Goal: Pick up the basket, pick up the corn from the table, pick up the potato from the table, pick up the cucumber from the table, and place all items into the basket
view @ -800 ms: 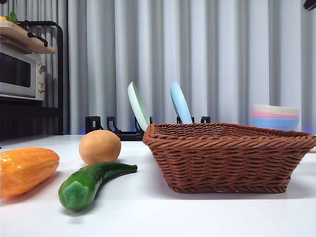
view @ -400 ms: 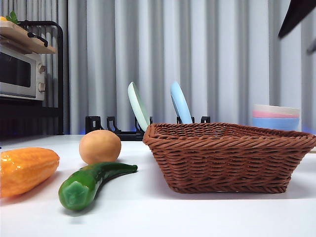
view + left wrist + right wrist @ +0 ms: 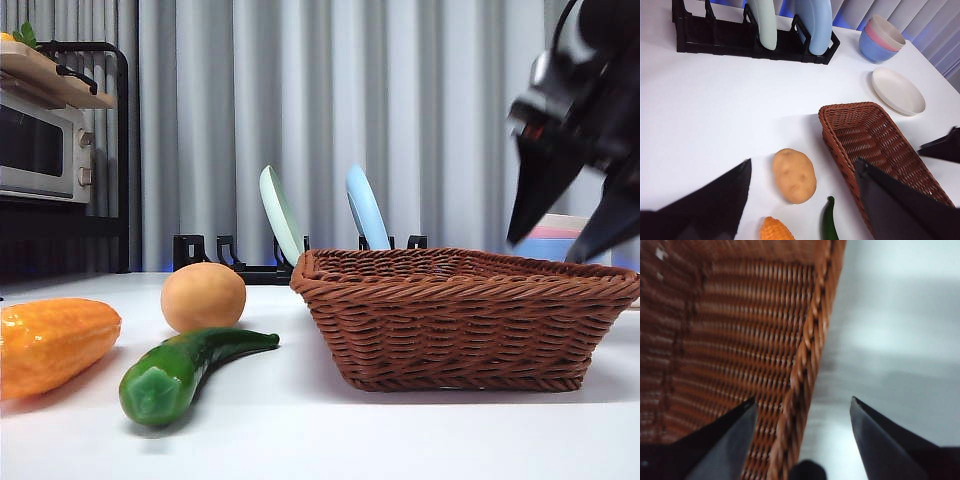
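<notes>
Right claw (image 3: pixel 568 248) spread wide over the basket's (image 3: pixel 460 320) rim at the right of the front frame.

Its two jaws stand apart, one over the weave, one over the table (image 3: pixel 300 440), not touching the rim. Left claw (image 3: pixel 802 172), also apart, hangs high, back from the potato (image 3: pixel 203 297), gripping nothing. Basket sits right of centre in the front frame; potato is left of centre, cucumber (image 3: pixel 185 367) lower left before it, and corn (image 3: pixel 50 343) at the left edge.
</notes>
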